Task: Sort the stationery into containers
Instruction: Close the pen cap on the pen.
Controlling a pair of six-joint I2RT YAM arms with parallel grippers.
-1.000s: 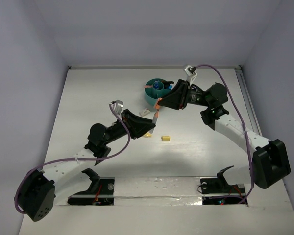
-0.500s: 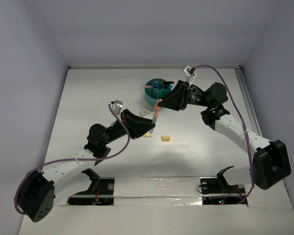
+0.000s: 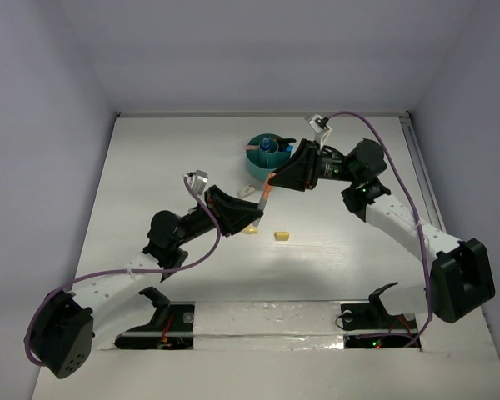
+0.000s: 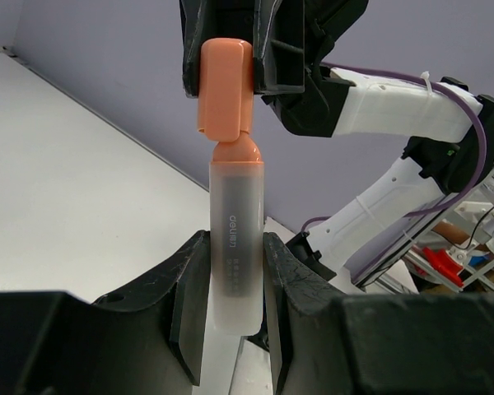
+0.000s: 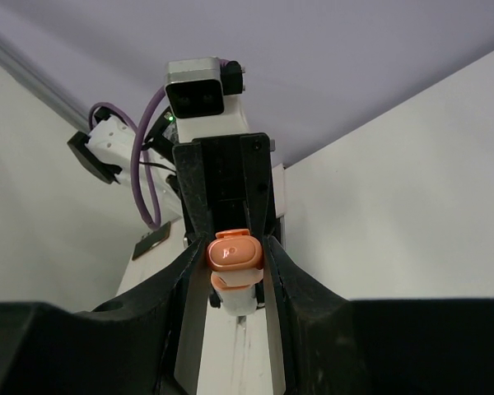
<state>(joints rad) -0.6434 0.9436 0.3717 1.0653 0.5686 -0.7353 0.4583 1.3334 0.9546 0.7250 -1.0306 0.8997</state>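
A frosted grey marker (image 3: 264, 198) with an orange cap (image 3: 269, 178) is held in the air between both grippers, in front of the round teal organizer (image 3: 253, 163). My left gripper (image 3: 255, 213) is shut on the marker's body (image 4: 235, 210). My right gripper (image 3: 274, 177) is shut on the orange cap (image 5: 233, 253), which also shows in the left wrist view (image 4: 225, 82). The cap sits slightly askew above the marker's orange neck (image 4: 236, 153). The organizer holds a blue item (image 3: 267, 144) and other dark items.
On the white table lie a yellow eraser bit (image 3: 281, 236), a second yellow bit (image 3: 250, 230) by my left gripper, and a white bit (image 3: 245, 190). The table's walls stand at the back and sides.
My right gripper's fingertips have shifted slightly to the right and front with the cap. The left arm has hardly moved.
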